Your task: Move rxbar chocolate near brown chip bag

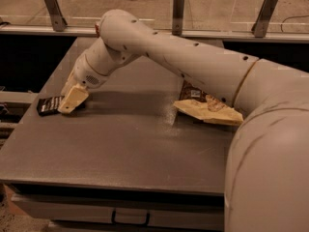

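Observation:
The rxbar chocolate is a small flat black bar with white lettering, lying at the table's left edge. The gripper is at the far left of the table, its cream fingers down on the bar's right end and covering part of it. The brown chip bag lies crinkled on the right side of the table, partly hidden behind the arm. The bar and the bag are far apart, across the table's width.
The grey table has its left edge right by the bar and a drawer handle below the front edge. The thick arm spans the table from the right foreground. A railing runs behind the table.

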You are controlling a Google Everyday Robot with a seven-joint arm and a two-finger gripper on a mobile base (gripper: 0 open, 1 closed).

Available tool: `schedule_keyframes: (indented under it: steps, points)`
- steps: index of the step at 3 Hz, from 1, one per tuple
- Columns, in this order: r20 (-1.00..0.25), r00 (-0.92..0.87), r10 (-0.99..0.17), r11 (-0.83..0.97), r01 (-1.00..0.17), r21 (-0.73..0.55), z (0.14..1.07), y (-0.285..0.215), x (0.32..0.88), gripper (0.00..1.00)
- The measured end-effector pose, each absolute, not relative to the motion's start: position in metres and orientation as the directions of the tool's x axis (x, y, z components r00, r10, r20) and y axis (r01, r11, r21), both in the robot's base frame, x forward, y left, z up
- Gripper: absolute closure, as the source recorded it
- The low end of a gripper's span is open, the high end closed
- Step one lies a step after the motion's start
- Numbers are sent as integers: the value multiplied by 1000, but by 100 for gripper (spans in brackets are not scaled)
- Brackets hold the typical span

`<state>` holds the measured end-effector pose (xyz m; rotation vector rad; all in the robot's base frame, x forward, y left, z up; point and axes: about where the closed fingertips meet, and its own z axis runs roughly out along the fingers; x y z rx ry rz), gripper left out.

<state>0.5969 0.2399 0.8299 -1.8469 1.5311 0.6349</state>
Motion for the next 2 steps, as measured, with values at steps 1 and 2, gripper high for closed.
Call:
schedule_keyframes:
  steps: [1, 2]
  points:
    - [-719, 201, -665, -109, -979, -174, 830, 240, 597, 100]
    - [-719, 201, -665, -108, -979, -174, 830, 240, 597, 100]
